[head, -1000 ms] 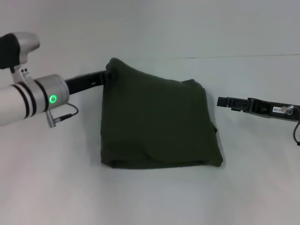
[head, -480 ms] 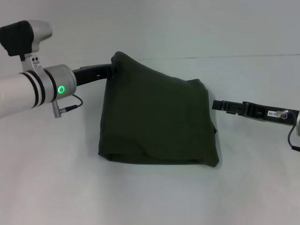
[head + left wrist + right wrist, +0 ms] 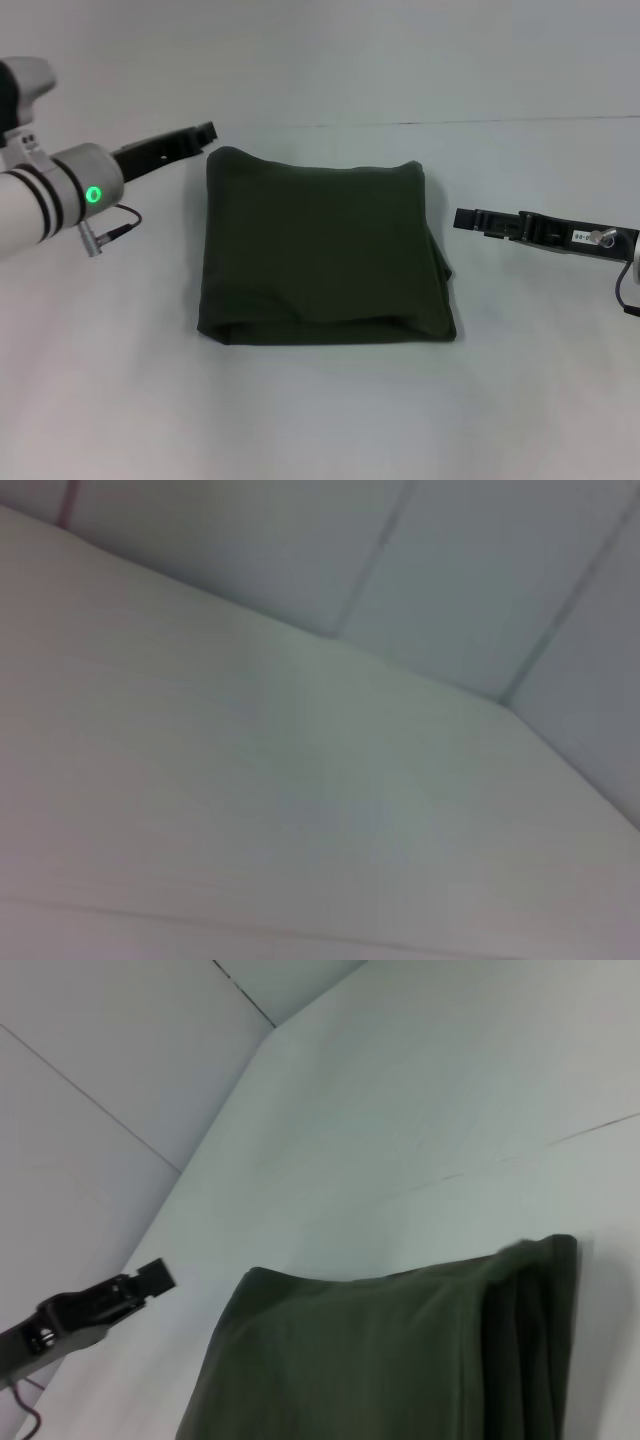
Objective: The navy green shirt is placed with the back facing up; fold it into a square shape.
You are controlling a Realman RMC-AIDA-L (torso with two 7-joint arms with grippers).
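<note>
shirt [image 3: 322,252] lies folded square mid-bench [image 3: 320,420]. left pincer [image 3: 205,133] nearer, just off its far-left corner; right pincer [image 3: 462,218] beside its right edge. grip width: cannot tell.

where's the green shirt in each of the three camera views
Head view: the navy green shirt lies folded in a rough square at the middle of the table, between the two grippers.
Left wrist view: not in it; only pale surface shows.
Right wrist view: the shirt fills the lower middle and lower right of the picture.
Shared landmark: the left gripper, just off the shirt's far left corner, also appears in the right wrist view.
</note>
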